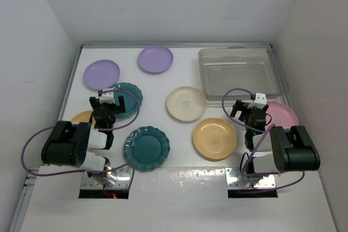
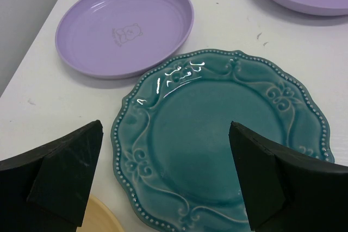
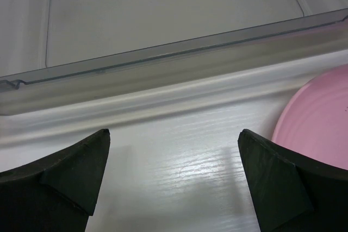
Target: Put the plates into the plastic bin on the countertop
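Two robot arms are poised over a white countertop (image 1: pixel 179 82) strewn with eight small plates, none of them yet in the clear plastic bin (image 1: pixel 239 51) at the far right corner. The left gripper (image 1: pixel 111 101) hovers with its jaws spread wide and empty above a dark teal scalloped plate (image 2: pixel 217 145), whose beaded rim lies just beside, perhaps touching, a lavender plate (image 2: pixel 125 28). The right gripper (image 3: pixel 174 134), equally wide open and holding nothing, hangs over bare surface between the bin's near wall and a pink plate (image 3: pixel 321 118).

A second lavender plate (image 1: pixel 155 58) sits at the back, with a cream plate (image 1: pixel 186 103) and a yellow-orange plate (image 1: pixel 215 138) in the middle. A second teal plate (image 1: pixel 147 148) lies near the front, and a second yellow-orange plate (image 1: pixel 81 117) is half hidden under the left arm (image 1: pixel 70 145).

The plates look light and stiff, with glossy faces that should be slippery under the black finger pads. They lie flat, so the rim is probably the only place to take hold, one finger outside the lip and one inside the well. The teal plate's raised, scalloped border ought to give better purchase than the smooth lavender or pink rims. A plate nudged sideways would likely skate across the smooth surface rather than lift.
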